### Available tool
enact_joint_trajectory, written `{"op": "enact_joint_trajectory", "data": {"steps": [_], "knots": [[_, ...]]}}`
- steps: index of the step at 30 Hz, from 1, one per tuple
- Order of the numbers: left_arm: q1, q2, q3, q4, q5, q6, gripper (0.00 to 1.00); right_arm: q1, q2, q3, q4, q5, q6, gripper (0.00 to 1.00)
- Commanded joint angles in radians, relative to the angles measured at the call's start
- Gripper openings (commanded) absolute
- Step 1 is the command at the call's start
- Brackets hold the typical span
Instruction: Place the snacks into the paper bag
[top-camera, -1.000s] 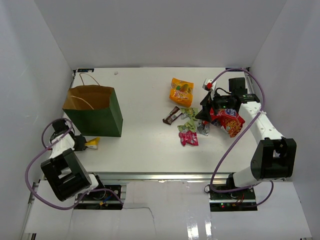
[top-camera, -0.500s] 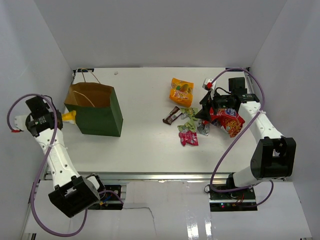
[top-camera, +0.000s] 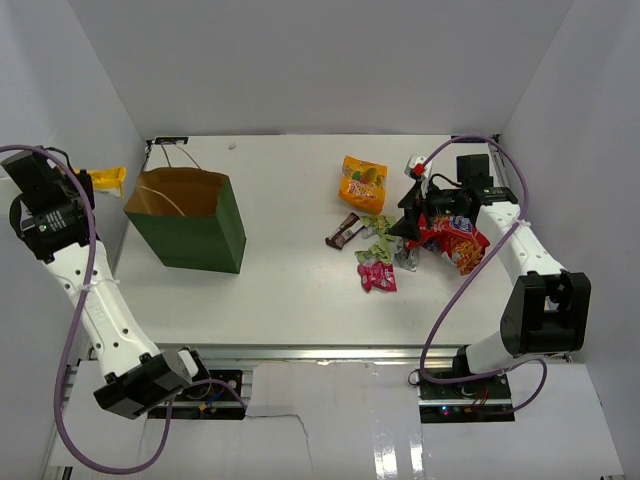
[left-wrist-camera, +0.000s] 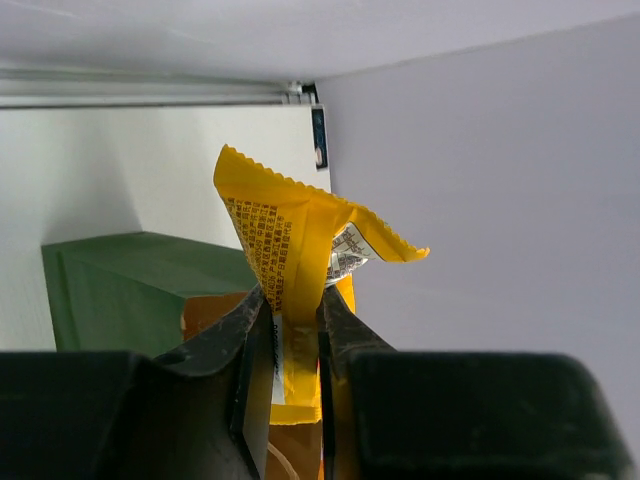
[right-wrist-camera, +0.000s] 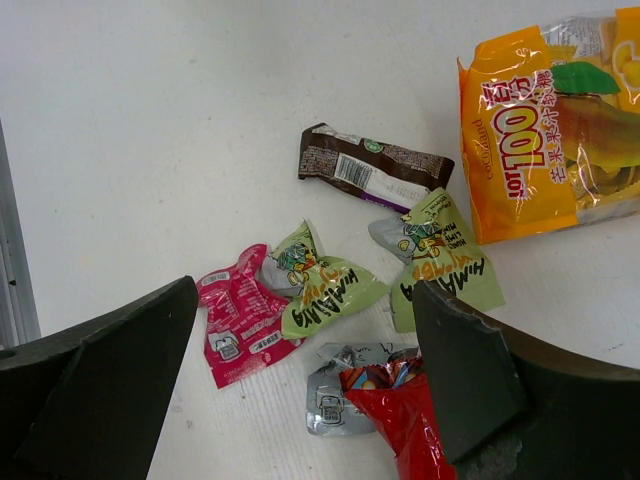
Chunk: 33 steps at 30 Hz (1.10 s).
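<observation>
The paper bag (top-camera: 195, 235) stands open-topped near the tabletop's (top-camera: 290, 200) left edge, hemmed by the side wall (top-camera: 90, 70), and the snacks (top-camera: 375, 250) crowd the right rear, leaving the middle and near edge free.

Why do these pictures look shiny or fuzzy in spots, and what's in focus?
Top external view: glare streaks on the glossy front ledge, soft shadows on the table. Left wrist view: the yellow packet is sharp, the left fingers pinching it look soft. Right wrist view: the snacks are crisp, the spread right fingers blur in the foreground.
</observation>
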Motion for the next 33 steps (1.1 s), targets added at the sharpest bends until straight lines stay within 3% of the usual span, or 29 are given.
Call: {"op": "enact_joint_trajectory", "data": {"steps": [1,6,15,20,25,26,29,33], "knots": [[-0.004,0.052,0.009,0.065,0.156,0.038,0.08,-0.003,0.003,0.009,0.025,-0.030,0.003,0.93],[-0.055,0.124,0.026,0.114,0.252,0.073,0.09,-0.003,-0.005,-0.002,0.025,-0.026,0.002,0.93],[-0.236,0.178,-0.017,0.144,0.204,0.092,0.12,-0.003,-0.012,-0.014,0.025,-0.024,0.005,0.93],[-0.271,0.145,-0.067,0.145,0.187,0.093,0.16,-0.003,-0.012,-0.017,0.022,-0.023,0.002,0.94],[-0.279,0.080,-0.166,0.144,0.186,0.095,0.33,-0.003,-0.006,-0.014,0.023,-0.024,-0.001,0.93],[-0.280,0.069,-0.181,0.144,0.189,0.093,0.45,-0.003,-0.005,-0.013,0.022,-0.024,0.000,0.94],[-0.280,0.054,-0.199,0.150,0.209,0.110,0.66,-0.003,-0.002,-0.013,0.020,-0.023,-0.004,0.93],[-0.280,0.059,-0.155,0.156,0.203,0.160,0.80,-0.003,0.008,-0.011,0.010,-0.035,-0.014,0.93]]}}
